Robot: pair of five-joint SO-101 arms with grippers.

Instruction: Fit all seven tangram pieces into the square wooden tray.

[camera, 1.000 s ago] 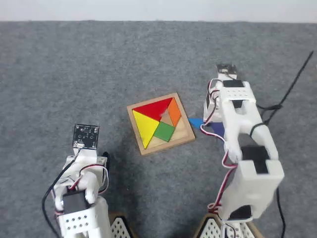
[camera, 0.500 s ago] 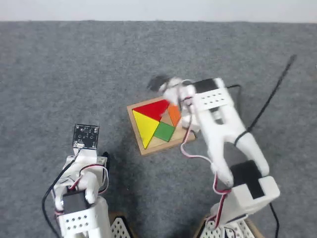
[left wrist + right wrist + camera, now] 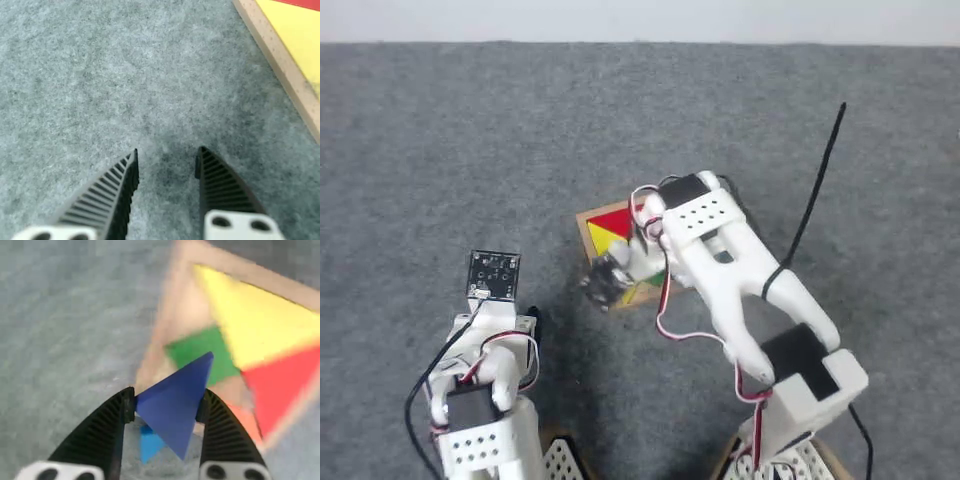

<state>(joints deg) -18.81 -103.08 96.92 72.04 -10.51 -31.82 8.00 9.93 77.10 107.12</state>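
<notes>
A grey felt-like counter carries a square wooden tray near its middle. The right arm stretches across the tray from the right and hides much of it in the high view. The right arm's jaws are clamped on the two edges of a dark blue triangle, which hangs above the tray's edge, just beside the green square. A smaller light blue piece shows beneath the triangle; whether it is gripped too cannot be told. Inside the tray lie a yellow triangle, a red triangle and the green square, touching one another. The left arm sits at the lower left, well apart from the tray. The left arm's jaws are parted a moderate way with nothing between them, just above the bare counter, with the tray's rim off to the right.
</notes>
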